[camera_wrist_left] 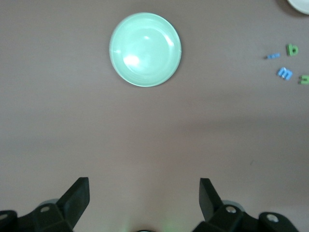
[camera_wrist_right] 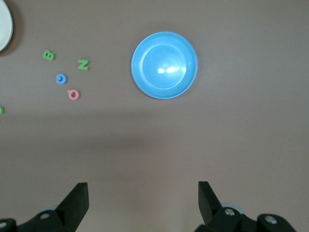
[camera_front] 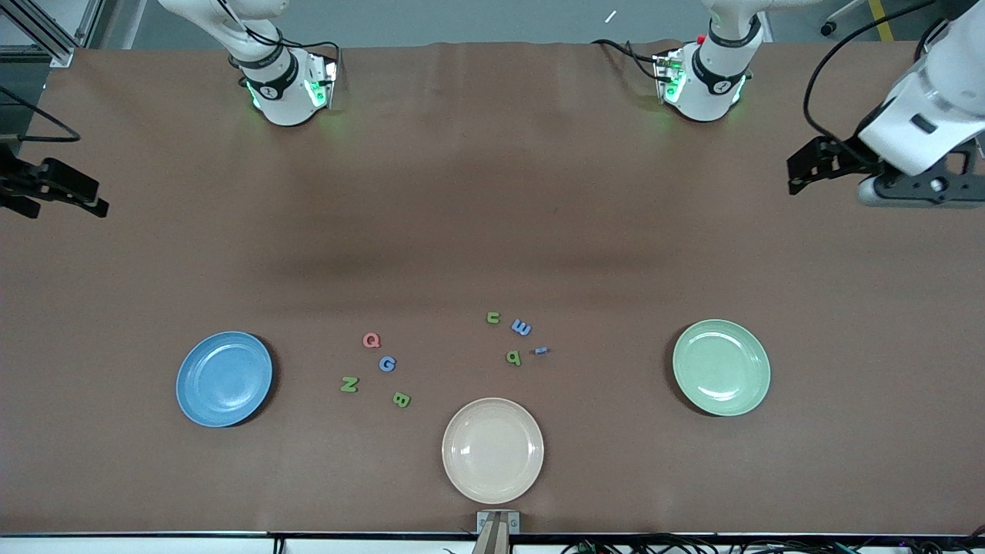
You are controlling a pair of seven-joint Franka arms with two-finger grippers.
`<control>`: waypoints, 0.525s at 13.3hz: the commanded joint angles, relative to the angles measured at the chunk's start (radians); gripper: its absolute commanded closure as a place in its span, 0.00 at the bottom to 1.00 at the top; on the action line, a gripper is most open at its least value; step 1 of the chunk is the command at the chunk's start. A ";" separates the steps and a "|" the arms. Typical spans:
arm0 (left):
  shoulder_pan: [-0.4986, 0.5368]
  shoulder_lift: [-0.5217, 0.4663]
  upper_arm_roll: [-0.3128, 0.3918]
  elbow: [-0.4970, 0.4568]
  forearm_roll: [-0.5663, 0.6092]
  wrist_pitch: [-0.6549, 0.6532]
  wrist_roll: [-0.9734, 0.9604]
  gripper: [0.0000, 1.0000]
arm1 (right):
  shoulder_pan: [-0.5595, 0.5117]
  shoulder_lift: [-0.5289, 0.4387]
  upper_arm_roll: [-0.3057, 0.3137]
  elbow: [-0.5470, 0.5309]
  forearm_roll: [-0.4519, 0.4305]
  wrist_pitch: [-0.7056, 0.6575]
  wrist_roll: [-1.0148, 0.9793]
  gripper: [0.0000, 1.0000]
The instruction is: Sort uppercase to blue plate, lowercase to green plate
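Note:
The blue plate (camera_front: 224, 378) lies toward the right arm's end of the table and the green plate (camera_front: 721, 367) toward the left arm's end; both are bare. Beside the blue plate lie the pink-red Q (camera_front: 371, 339), blue G (camera_front: 387, 363), green N (camera_front: 349, 384) and green B (camera_front: 401, 398). Closer to the green plate lie the green u (camera_front: 492, 317), blue m (camera_front: 521, 327), green b (camera_front: 513, 358) and a small blue piece (camera_front: 541, 351). My left gripper (camera_front: 793, 175) and right gripper (camera_front: 100, 198) hang open and empty at the table's ends, well away from the letters.
A cream plate (camera_front: 492, 450), bare, lies between the two letter groups, nearer to the front camera. The left wrist view shows the green plate (camera_wrist_left: 145, 49) and the lowercase letters; the right wrist view shows the blue plate (camera_wrist_right: 164, 65) and the capitals.

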 commanded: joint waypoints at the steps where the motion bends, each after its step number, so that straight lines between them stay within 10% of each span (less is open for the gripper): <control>1: -0.062 0.128 -0.046 0.040 -0.002 0.086 -0.080 0.00 | 0.084 0.096 -0.003 0.000 0.014 0.027 0.047 0.00; 7: -0.310 0.470 -0.039 0.195 0.004 0.313 -0.429 0.02 | 0.220 0.361 -0.001 0.000 0.015 0.318 0.271 0.00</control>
